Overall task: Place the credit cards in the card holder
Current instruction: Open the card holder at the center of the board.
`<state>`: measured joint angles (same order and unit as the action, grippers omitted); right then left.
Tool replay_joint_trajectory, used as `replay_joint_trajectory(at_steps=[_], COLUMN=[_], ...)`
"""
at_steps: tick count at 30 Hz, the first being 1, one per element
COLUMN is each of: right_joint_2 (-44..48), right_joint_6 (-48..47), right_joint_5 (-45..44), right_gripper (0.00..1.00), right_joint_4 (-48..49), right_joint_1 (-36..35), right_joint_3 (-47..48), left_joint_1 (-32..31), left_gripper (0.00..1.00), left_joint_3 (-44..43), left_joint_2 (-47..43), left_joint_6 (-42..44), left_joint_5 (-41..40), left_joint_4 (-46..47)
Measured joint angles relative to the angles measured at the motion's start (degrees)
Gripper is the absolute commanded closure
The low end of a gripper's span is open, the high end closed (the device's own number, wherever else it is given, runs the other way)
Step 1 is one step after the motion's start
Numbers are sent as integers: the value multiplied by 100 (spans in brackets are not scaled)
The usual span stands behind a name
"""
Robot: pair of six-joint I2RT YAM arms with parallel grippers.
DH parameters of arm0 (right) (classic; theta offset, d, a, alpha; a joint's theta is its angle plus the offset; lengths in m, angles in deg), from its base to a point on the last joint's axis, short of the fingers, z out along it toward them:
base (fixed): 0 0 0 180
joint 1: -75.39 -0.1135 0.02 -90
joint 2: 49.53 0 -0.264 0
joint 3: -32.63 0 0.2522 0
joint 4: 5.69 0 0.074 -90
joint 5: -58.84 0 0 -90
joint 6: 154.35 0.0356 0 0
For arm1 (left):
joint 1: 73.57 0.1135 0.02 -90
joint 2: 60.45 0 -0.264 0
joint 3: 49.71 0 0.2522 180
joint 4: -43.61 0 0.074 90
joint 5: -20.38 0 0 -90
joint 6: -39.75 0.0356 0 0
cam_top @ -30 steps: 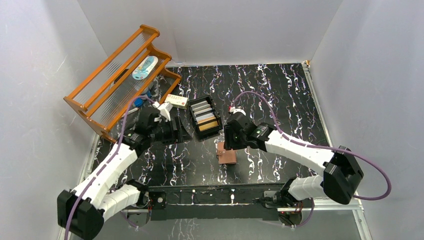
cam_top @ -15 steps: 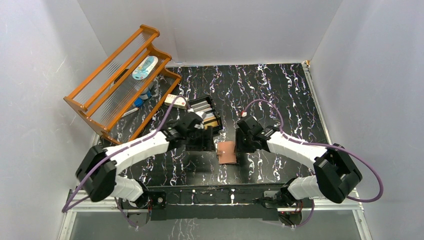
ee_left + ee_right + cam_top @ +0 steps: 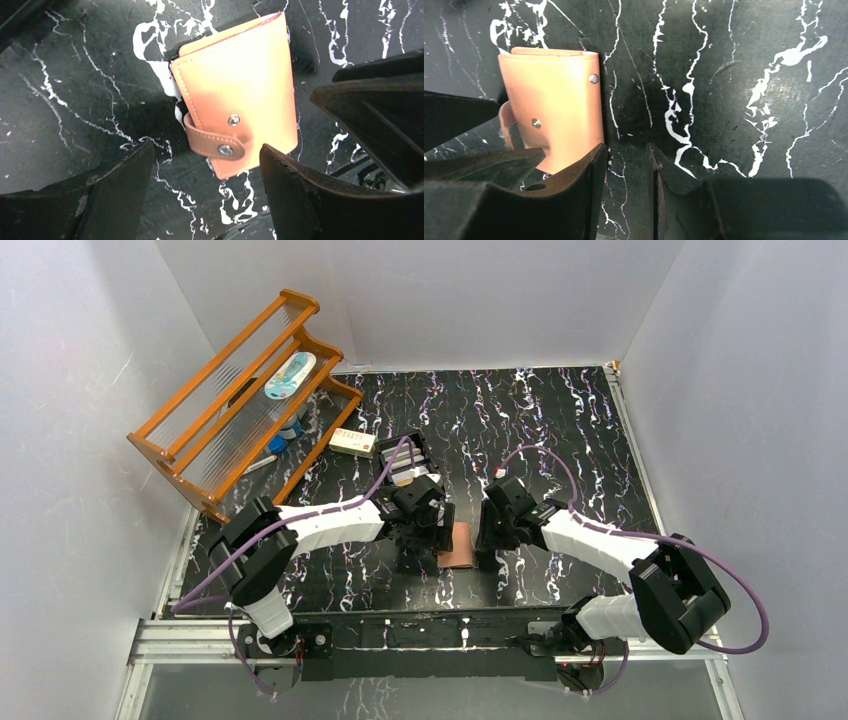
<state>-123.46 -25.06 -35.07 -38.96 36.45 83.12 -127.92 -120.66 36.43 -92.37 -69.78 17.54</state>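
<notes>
We find the card holder (image 3: 240, 85) folded shut and flat on the marbled table (image 3: 75, 75), between both grippers. The left gripper (image 3: 205, 150) hangs over it, jaws spread wide, empty. The right gripper (image 3: 625, 148) stands just beside its edge, jaws narrowly parted, gripping nothing.

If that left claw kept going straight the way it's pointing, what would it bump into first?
Most likely the card holder: the left gripper points down at it, jaws open to either side. One tip might land on the table beside it; depth is unclear.
</notes>
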Motion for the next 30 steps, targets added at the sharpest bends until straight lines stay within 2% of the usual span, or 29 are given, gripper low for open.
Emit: replay_joint_trajectory(at_steps=[3,10,20,25,30], right_joint_2=[101,168,221,179,101], right_joint_6=[0,-13,2,57,103], right_joint_5=[63,459,942,925,769], right_gripper=[57,54,42,39,40], right_joint_4=[4,2,-2,-4,-101], right_joint_1=[0,-2,-476,-820,-1036], right_joint_3=[0,2,328,573,697], left_joint_1=[-28,-57,-90,-90,-90], left_gripper=[64,99,100,100,100], left_joint_3=[-70,20,754,874,883], left_joint_2=[125,-68,-1414,-1541,-1541], left_joint_6=[-20,-76,-404,-511,-549], left_joint_5=[-72,-129,179,229,232], left_joint_4=[85,94,531,649,651])
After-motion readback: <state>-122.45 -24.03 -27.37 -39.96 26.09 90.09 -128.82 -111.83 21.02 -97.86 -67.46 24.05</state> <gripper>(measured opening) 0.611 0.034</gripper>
